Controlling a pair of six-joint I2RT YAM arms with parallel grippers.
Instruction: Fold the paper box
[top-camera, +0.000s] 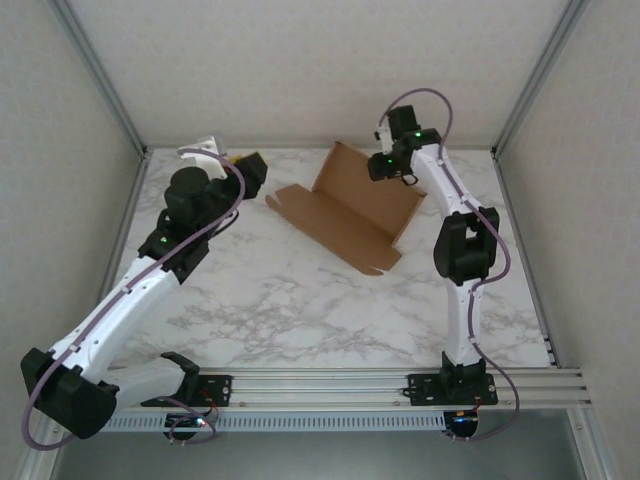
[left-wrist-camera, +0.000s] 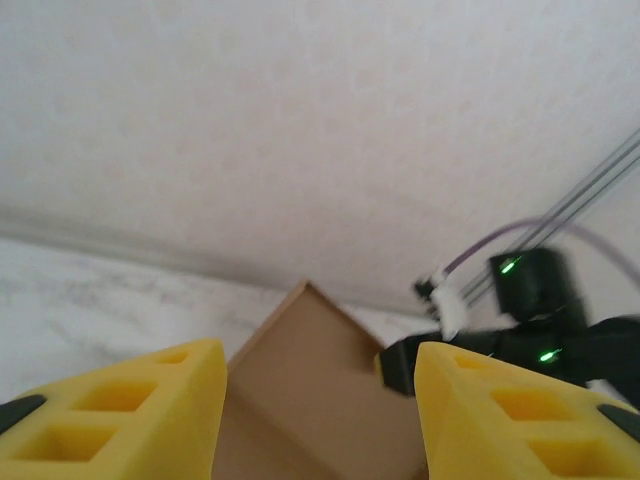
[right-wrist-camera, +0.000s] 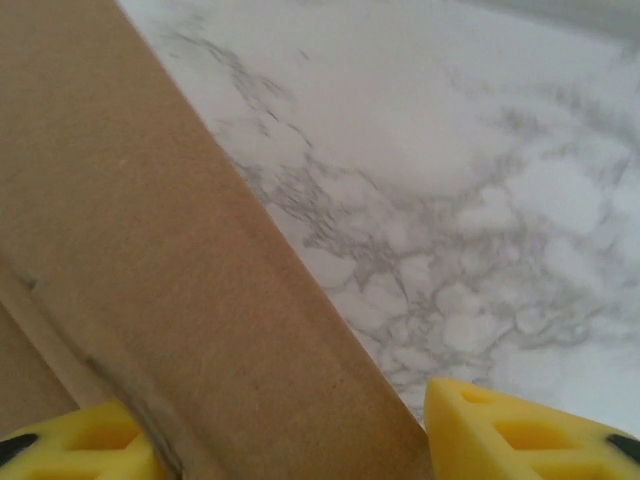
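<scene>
Two jobs here: the right end effector (right-wrist-camera: 285, 420) straddles the raised far flap of the box (top-camera: 340, 218), probably propping it, can't tell if clamped; the left end effector (left-wrist-camera: 320, 400) hovers open, empty.

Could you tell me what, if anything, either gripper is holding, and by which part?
Nothing in the left gripper; right gripper straddles the paper box's raised edge, grip unclear.

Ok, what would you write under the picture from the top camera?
The left gripper and right gripper flank a half-folded brown paper box, one panel standing up, on the marble table.
</scene>
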